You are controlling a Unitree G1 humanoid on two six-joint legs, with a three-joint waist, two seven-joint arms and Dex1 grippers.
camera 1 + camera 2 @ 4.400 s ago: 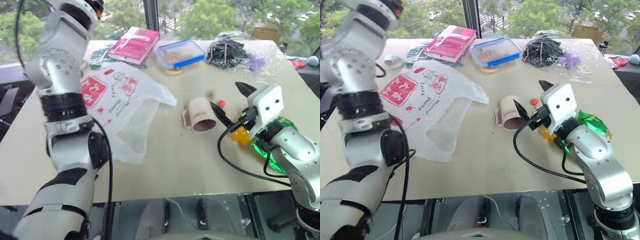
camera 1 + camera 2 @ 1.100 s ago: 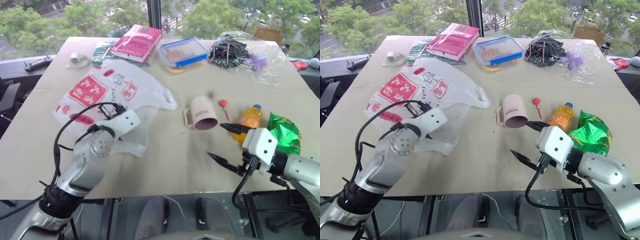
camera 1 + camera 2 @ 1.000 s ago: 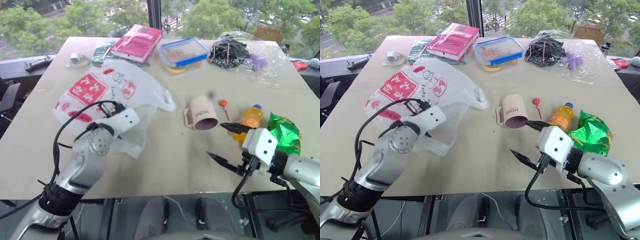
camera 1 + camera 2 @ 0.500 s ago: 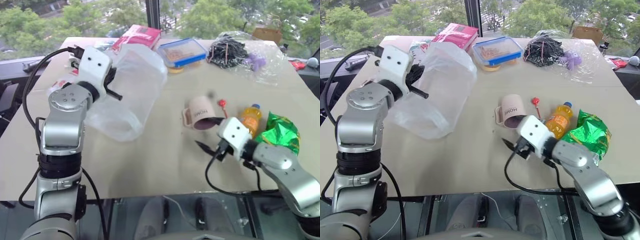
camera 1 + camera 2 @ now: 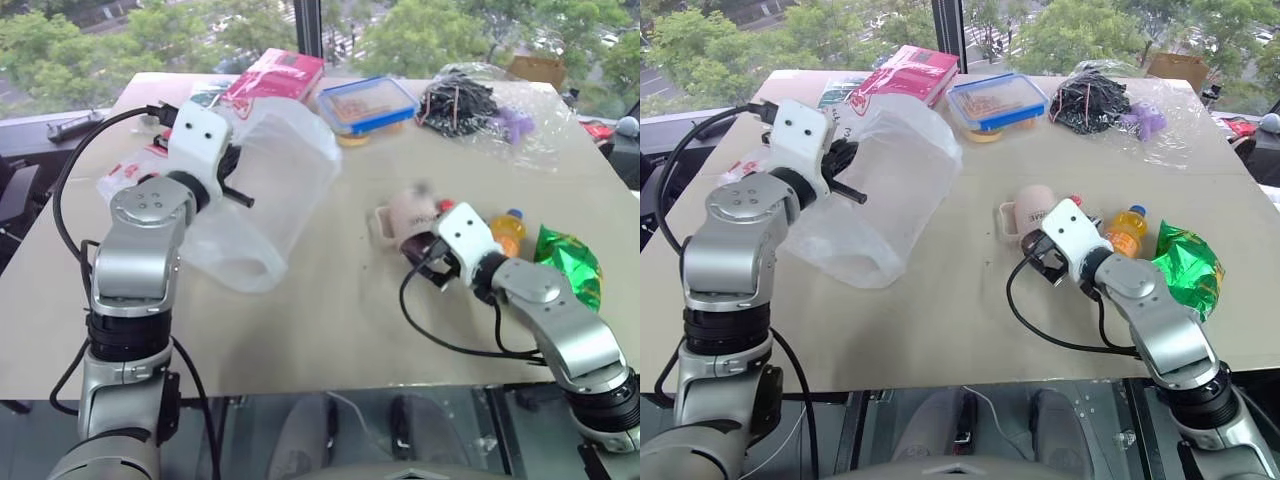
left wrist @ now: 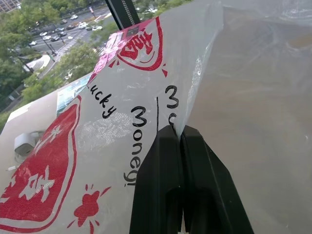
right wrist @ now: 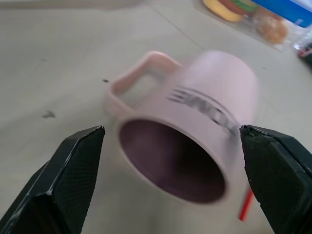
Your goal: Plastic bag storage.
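In the head views, you see the left gripper (image 5: 228,178) raised over the left part of the beige table (image 5: 330,320). Its black fingers are pressed together on a fold of the large crinkly translucent white plastic bag with red prints (image 5: 275,185). The bag hangs from this pinch and billows to the right, and its lower end seems to rest on the table. I think you hold it high so that the bag falls loose and can be filled. The right gripper (image 5: 1042,255) is low, near the middle of the table, and its fingers stand far apart, directly at the mouth of the pale pink mug lying on its side (image 5: 1032,206). Just beside the mug are a small orange juice bottle (image 5: 1124,228) and a shiny green snack packet (image 5: 1185,265). At the far edge lie a red book (image 5: 278,75) and a clear box with blue lid (image 5: 362,104).

In the left wrist view, the two fingers (image 6: 165,170) meet with the printed film clamped between them, beside the black lettering.

In the right wrist view, the wide fingers (image 7: 73,170) frame the mug's opening without touching it. Possibly the mug is to be stored in the bag.
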